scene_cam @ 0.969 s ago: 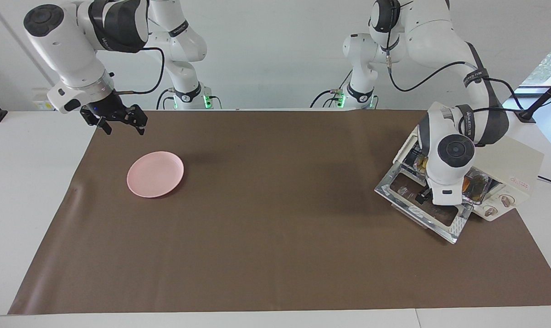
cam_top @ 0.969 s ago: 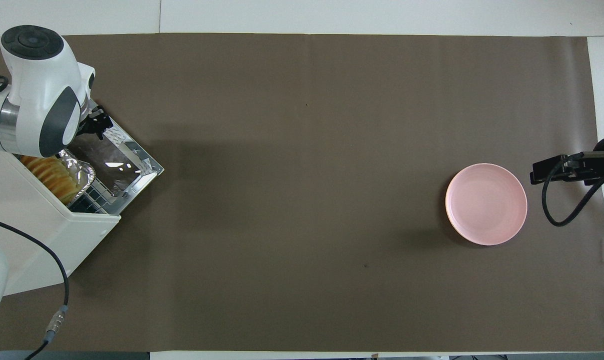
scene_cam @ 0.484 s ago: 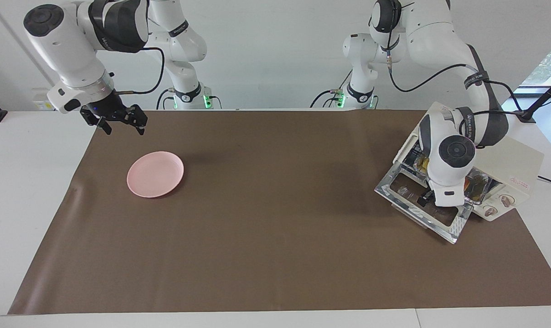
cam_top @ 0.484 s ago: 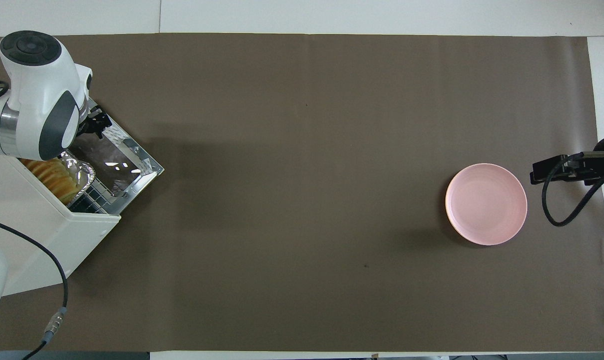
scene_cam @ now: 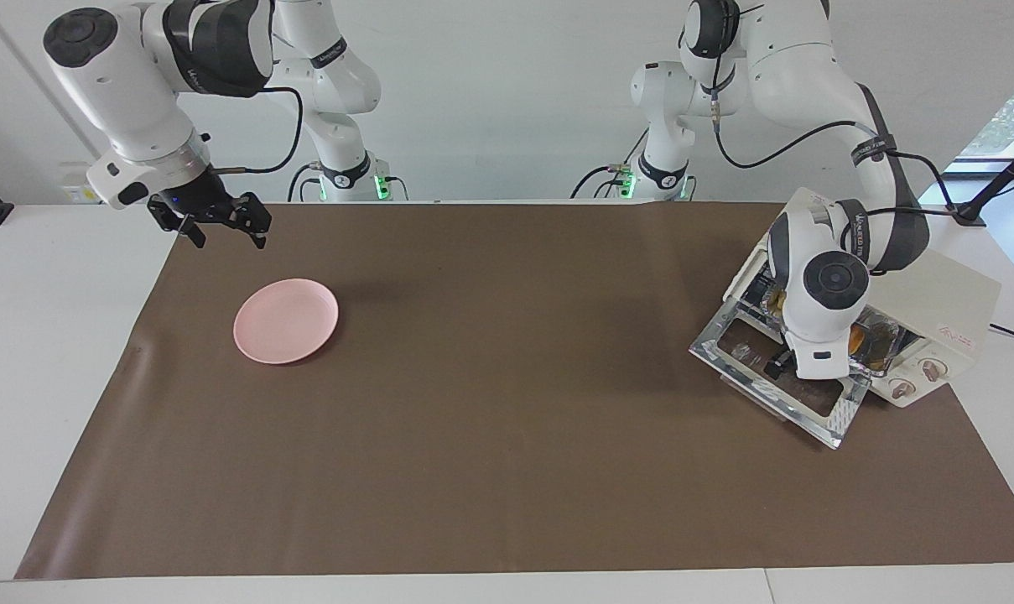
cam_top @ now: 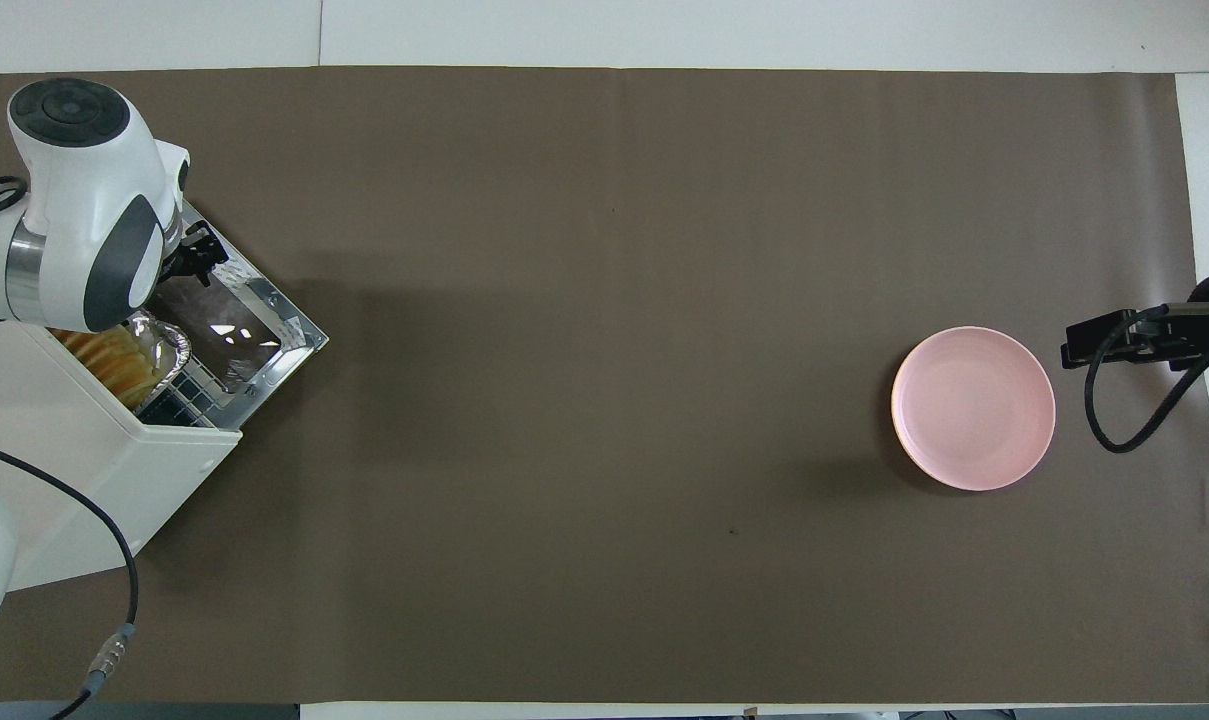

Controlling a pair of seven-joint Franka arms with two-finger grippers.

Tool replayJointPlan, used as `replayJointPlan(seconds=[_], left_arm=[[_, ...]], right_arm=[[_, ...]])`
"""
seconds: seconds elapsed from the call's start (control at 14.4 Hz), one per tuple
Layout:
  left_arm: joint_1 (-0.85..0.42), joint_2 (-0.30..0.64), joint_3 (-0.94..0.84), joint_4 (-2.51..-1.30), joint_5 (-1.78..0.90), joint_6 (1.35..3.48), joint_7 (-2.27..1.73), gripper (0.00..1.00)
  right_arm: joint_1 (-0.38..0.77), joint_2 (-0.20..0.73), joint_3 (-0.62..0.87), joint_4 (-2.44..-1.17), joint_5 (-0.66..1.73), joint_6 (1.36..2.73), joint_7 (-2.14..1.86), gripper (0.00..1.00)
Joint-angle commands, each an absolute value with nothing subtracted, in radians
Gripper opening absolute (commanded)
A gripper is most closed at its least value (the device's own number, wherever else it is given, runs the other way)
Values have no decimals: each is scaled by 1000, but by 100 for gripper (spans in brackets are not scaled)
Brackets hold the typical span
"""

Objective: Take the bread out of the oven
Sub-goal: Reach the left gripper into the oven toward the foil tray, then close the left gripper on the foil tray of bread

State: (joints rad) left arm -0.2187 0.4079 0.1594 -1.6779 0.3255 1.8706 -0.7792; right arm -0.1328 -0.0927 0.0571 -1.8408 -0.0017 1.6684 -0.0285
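Note:
The cream-white oven [scene_cam: 934, 294] [cam_top: 74, 450] stands at the left arm's end of the table. Its glass door [scene_cam: 775, 390] [cam_top: 249, 335] lies folded down. Inside, the golden ridged bread [cam_top: 114, 358] rests in a crinkled foil tray [cam_top: 167, 343] on the wire rack, partly covered by the left arm's wrist. My left gripper [scene_cam: 779, 366] [cam_top: 200, 262] hangs low over the open door, in front of the oven's mouth, open and holding nothing. My right gripper [scene_cam: 221, 225] [cam_top: 1104, 342] waits in the air over the mat's edge beside the pink plate, open and empty.
A round pink plate [scene_cam: 286, 320] [cam_top: 973, 408] lies on the brown mat [scene_cam: 490, 403] toward the right arm's end. The oven's two knobs [scene_cam: 917, 377] face away from the robots. A black cable [cam_top: 114, 560] runs beside the oven.
The left arm's wrist and gripper have shifted slightly over the open door, toward the oven's mouth. The right arm, bread and plate have not moved.

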Motion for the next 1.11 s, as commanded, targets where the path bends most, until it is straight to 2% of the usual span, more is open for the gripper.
replayJointPlan(seconds=[0.0,0.69,0.76,0.83,1.04], left_arm=[[-204,357,160,-1759,350,1924,-801,100],[-190,344,158,-1789,348,1933,-802,100],[-190,344,158,-1789,348,1934,-811,95],[-190,344,158,-1789,348,1936,-822,82],[-190,345,156,-1786,348,1959,-859,24]], right_arm=[[-132,-120,60,-1875,-15,1694,-17,100],[-132,-120,60,-1875,-15,1689,-15,100],[-132,-120,60,-1875,-15,1689,-15,100],[-132,-120,60,-1875,-15,1689,-15,100],[-132,-120,60,-1875,-15,1689,-15,100]])
